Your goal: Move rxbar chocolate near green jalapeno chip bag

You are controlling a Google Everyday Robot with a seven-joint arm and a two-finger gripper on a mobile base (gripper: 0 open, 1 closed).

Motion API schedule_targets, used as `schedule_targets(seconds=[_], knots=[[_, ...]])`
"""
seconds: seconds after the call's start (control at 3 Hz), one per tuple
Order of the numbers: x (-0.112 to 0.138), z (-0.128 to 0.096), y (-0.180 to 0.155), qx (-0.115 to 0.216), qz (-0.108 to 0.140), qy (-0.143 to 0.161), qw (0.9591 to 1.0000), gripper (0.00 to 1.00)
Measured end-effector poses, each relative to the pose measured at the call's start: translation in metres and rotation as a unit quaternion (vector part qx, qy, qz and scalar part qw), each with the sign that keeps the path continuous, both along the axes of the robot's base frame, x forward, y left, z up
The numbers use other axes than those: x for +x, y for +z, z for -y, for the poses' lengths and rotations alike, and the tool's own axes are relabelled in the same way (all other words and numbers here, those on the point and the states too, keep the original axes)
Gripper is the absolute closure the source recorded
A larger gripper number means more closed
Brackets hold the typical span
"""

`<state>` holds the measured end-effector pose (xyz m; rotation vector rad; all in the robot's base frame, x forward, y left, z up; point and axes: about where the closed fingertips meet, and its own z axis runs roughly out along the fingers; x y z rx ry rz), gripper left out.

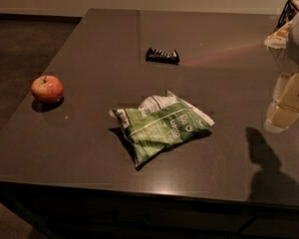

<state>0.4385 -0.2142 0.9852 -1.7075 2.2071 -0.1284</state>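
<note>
The rxbar chocolate (162, 55) is a small flat black wrapper with pale lettering, lying on the dark table towards the back centre. The green jalapeno chip bag (162, 126) is a large wrinkly green and white bag lying flat in the middle of the table, well in front of the bar. My gripper (285, 107) hangs at the right edge of the view, above the table, to the right of the bag and far from the bar. It holds nothing that I can see. Its shadow falls on the table below it.
A red apple (47, 89) stands at the left of the table (89, 148). A black wire basket (291, 10) with something pale in it sits at the back right corner. The table's front edge runs along the bottom; the floor lies to the left.
</note>
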Motion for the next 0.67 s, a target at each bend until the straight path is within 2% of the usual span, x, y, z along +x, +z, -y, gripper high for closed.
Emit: schedule_targets(seconds=[0.33,0.67], knots=[[0.000,0.000,0.000,0.000,0.000,0.000,1.0000,0.00],[0.029,-0.009,0.002,0.021,0.013,-0.002,0.9997,0.00]])
